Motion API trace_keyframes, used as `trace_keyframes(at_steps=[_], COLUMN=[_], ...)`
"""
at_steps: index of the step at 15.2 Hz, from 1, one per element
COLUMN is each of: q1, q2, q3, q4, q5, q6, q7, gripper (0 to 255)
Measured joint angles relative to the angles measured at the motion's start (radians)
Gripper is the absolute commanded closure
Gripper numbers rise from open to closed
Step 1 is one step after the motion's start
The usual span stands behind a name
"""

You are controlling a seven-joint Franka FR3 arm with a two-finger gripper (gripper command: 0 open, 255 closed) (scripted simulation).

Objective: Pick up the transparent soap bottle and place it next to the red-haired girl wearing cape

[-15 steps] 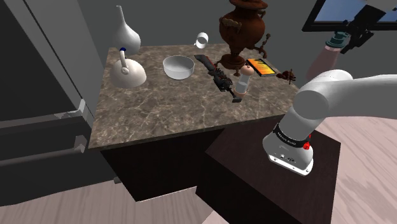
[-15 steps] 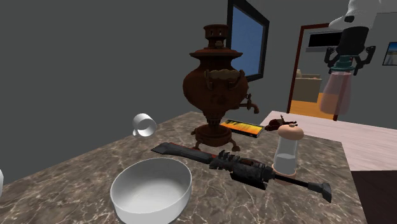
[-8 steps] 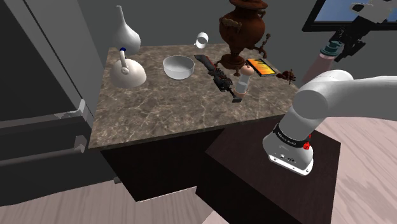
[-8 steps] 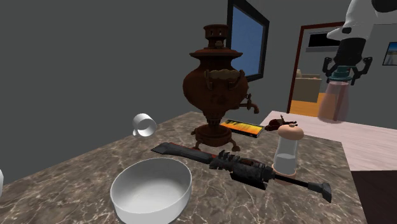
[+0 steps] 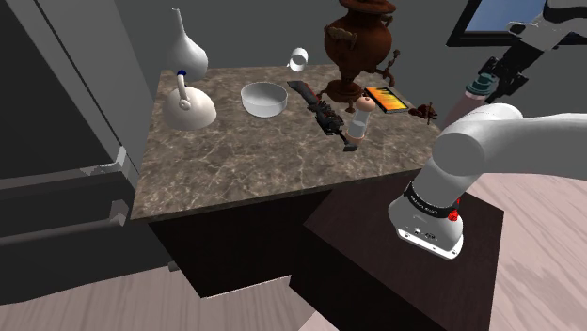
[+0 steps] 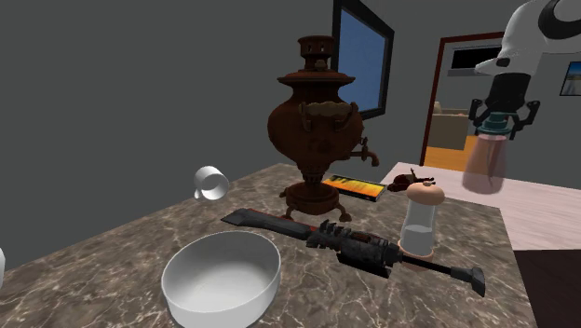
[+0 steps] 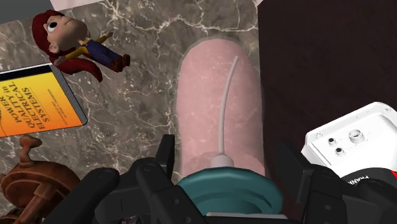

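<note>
Pink soap bottle (image 7: 203, 95): aloft, fingers (image 7: 167, 159) clasping its teal neck.
Red-haired girl (image 7: 70, 41): near counter (image 7: 146, 108) edge, bottle not yet beside.

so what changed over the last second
The gripper, clamped on the pinkish see-through soap bottle, carried it lower, toward the counter near the red-haired girl figure. The grip is unchanged; the samovar and bowl did not move.

Brown samovar (image 6: 317, 121), white bowl (image 6: 222, 278), orange book (image 6: 355, 188)
</note>
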Motion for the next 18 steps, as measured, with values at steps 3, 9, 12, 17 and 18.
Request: trace_keyframes(at_steps=[3,9,12,17,18], q1=[0.001,-0.003,0.004,0.007,0.007], q2=[-0.001,-0.005,-0.002,-0.001,-0.001], q3=[-0.031,-0.093,-0.130,-0.151,-0.151], q4=[-0.026,-0.076,-0.095,-0.105,-0.105], q5=[-0.023,-0.073,-0.099,-0.115,-0.115], q6=[0.032,0.093,0.127,0.144,0.145], q7=[0.001,0.000,0.003,0.003,0.003], gripper=[255,255,255,255,255])
